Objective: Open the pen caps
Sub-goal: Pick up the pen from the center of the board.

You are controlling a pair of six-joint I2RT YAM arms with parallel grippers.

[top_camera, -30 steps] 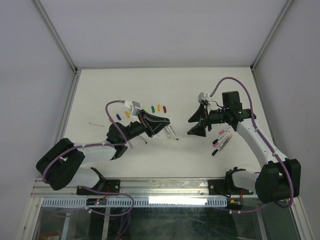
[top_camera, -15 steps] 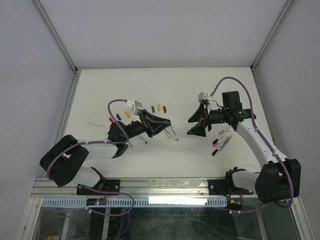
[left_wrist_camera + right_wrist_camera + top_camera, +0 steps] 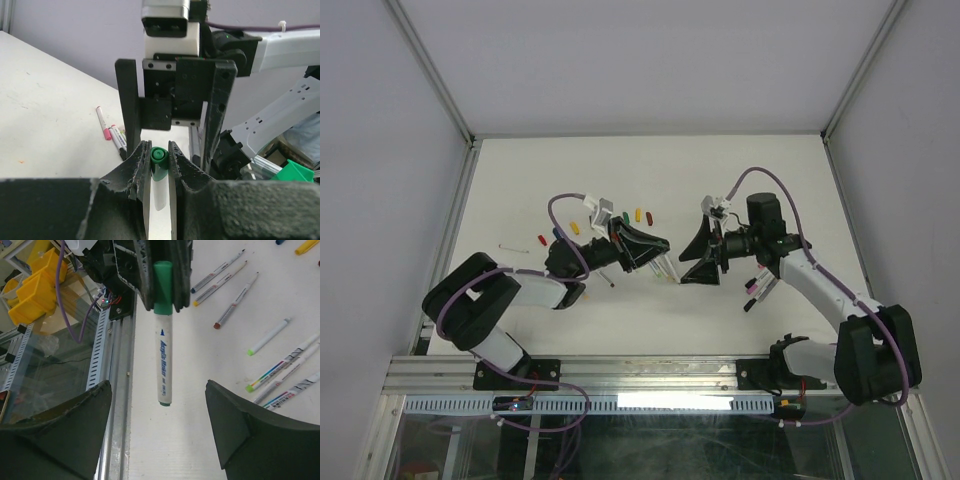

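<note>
Pen caps lie loose on the left of the desk, small but plainly visible from above. One green cap is still on its white pen, pinched by the left gripper. The right gripper is spread wide, flanking the barrel's end without touching it.

We log: right pincer has swung left toward the left pincer, which has edged right; the gap between them is narrower. The left arm's elbow has shifted rightward over the tabletop.
</note>
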